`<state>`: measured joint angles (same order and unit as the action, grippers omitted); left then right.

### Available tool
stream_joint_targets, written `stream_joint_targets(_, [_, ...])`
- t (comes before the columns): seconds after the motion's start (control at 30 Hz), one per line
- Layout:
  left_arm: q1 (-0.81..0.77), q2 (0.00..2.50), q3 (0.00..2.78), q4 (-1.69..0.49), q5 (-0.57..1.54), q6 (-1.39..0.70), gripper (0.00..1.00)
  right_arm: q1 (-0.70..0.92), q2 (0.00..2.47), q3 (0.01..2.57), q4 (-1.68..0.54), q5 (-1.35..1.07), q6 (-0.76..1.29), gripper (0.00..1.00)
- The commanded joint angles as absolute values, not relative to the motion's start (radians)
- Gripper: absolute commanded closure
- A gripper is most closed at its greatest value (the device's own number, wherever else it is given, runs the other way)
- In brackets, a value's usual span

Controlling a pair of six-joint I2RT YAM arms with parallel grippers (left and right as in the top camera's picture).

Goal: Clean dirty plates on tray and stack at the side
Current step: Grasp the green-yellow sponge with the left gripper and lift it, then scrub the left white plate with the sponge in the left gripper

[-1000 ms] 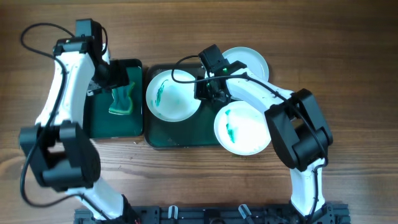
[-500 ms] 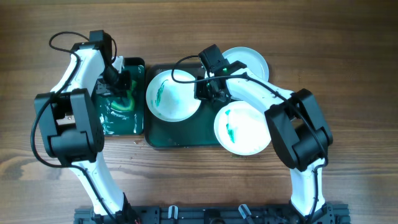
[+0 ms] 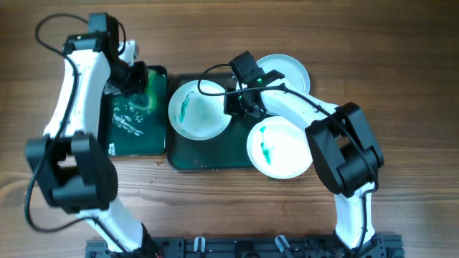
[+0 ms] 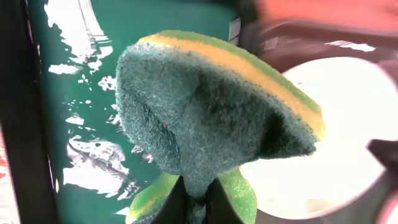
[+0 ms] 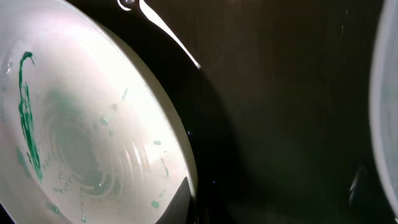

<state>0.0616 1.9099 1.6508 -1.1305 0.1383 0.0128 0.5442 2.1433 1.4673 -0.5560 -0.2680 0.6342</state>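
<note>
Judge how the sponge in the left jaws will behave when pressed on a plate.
Probably soft and floppy: the sponge buckles into a dome where the jaws pinch it. Likely soaked, so heavier and drippy, given the water glinting on the small tray. Its rough green face should grip, not slide.

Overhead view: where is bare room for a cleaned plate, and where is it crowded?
Bare table lies in front of the tray and right of the right arm. Crowded: three plates and the right gripper around the tray.

Overhead top-down, far; wrist cams close, plates (image 3: 199, 109) shared.
</note>
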Motion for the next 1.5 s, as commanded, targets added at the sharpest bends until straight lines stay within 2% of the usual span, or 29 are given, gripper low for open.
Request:
stream_joint_targets(0.0, [-0.006,1.896,1.653,-1.124,0.220,-0.065,0.96,0.529,2.187,1.475,-0.588,-0.335,0.606,0.96])
stream_joint_targets(0.4, [-0.217,2.127,1.571,-0.941,0.183,-0.208,0.96,0.491,2.187,1.474,-0.622,-0.379,0.557,0.96])
stream_joint_targets(0.6, [-0.229,2.190,1.571,-0.966,0.021,-0.303,0.96,0.491,2.187,1.473,-0.619,-0.375,0.557,0.96])
stream_joint_targets(0.83, [-0.229,2.188,1.573,-1.119,-0.039,-0.330,0.96,0.491,2.187,1.472,-0.618,-0.367,0.558,0.96])
stream_joint_targets(0.9, [-0.234,2.188,1.573,-1.141,-0.005,-0.300,0.96,0.491,2.187,1.472,-0.618,-0.367,0.558,0.96])
stream_joint_targets(1.03, [-0.249,2.188,1.573,-1.142,0.384,-0.020,0.96,0.491,2.187,1.472,-0.618,-0.364,0.558,0.96])
stream_joint_targets(1.1, [-0.252,2.188,1.573,-1.129,0.506,0.062,0.96,0.491,2.187,1.472,-0.618,-0.364,0.558,0.96])
stream_joint_targets(1.27, [-0.252,2.188,1.573,-1.023,0.514,0.062,0.96,0.491,2.187,1.472,-0.618,-0.364,0.558,0.96])
stream_joint_targets(1.33, [-0.250,2.188,1.573,-0.934,0.426,-0.030,0.96,0.491,2.187,1.472,-0.618,-0.364,0.558,0.96])
stream_joint_targets(1.47, [-0.251,2.188,1.573,-0.838,0.007,-0.304,0.96,0.491,2.187,1.472,-0.618,-0.364,0.558,0.96])
